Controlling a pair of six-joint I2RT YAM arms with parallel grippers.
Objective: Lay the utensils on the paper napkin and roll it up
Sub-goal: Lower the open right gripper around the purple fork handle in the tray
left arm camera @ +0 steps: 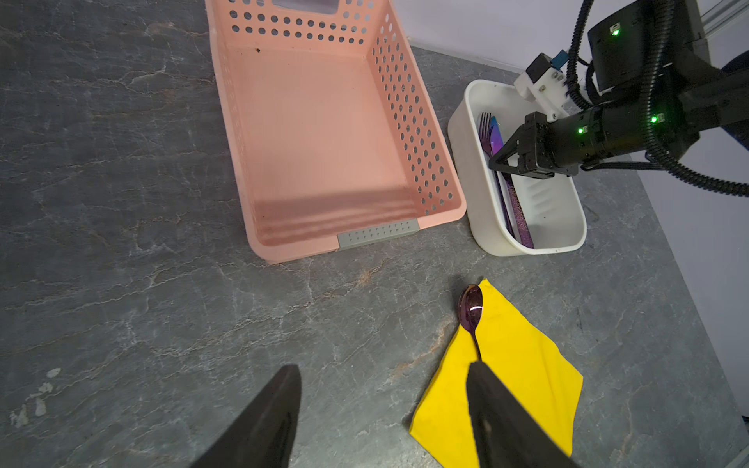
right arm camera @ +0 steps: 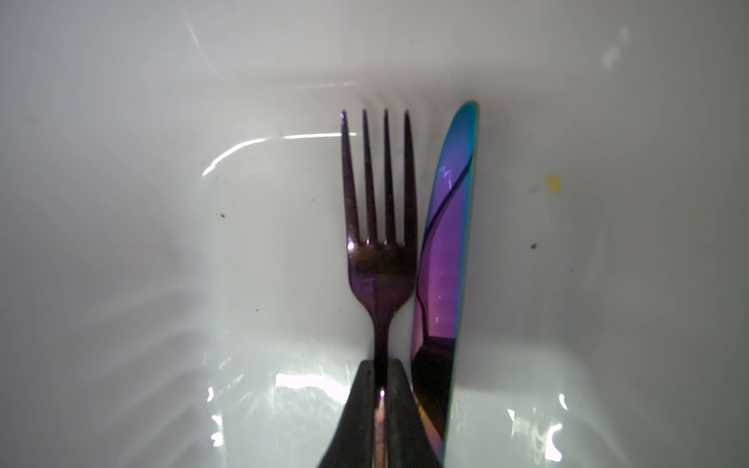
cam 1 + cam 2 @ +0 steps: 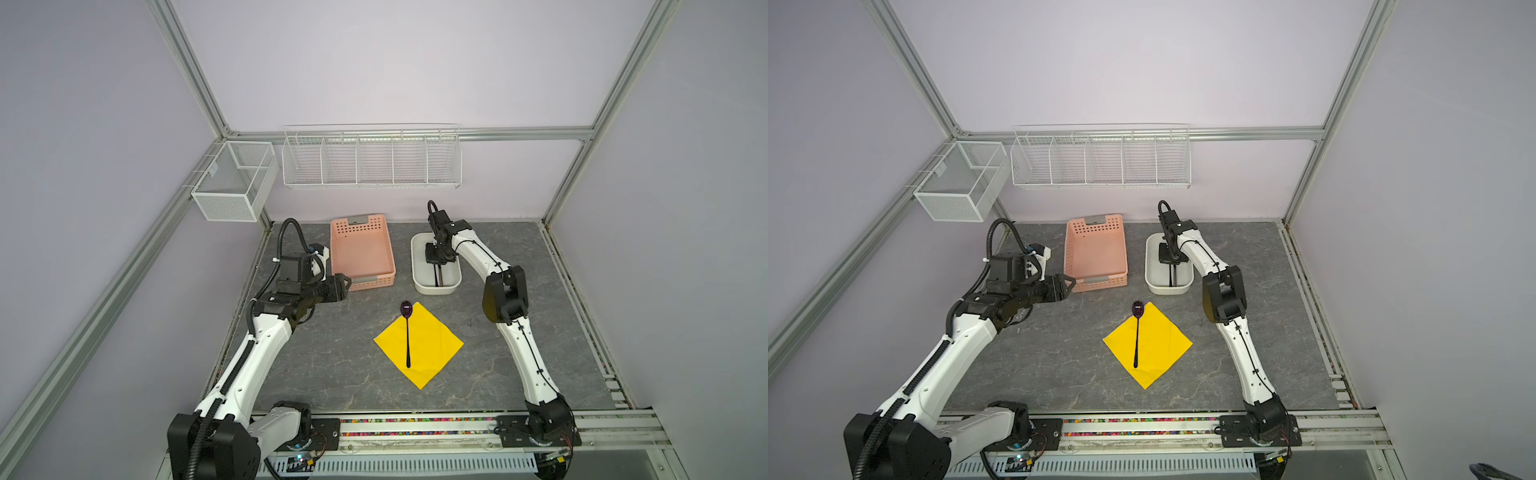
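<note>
The right gripper [image 1: 493, 164] is lowered into the tub [image 3: 436, 289], set at one o'clock on the table [image 3: 332, 353]. It is clenched on the handle of the fork [image 2: 379, 259]. The knife [image 2: 444, 243] is laid parallel, tight alongside. Both are aligned twelve to six. The napkin [image 3: 432, 345], with the spoon [image 3: 407, 332] on it, is found at six o'clock from the tub, across open table. A straight lift is likely needed to clear the tub walls. The left gripper [image 3: 348, 284] is held released beside the basket [image 3: 374, 284], farther from the fork.
</note>
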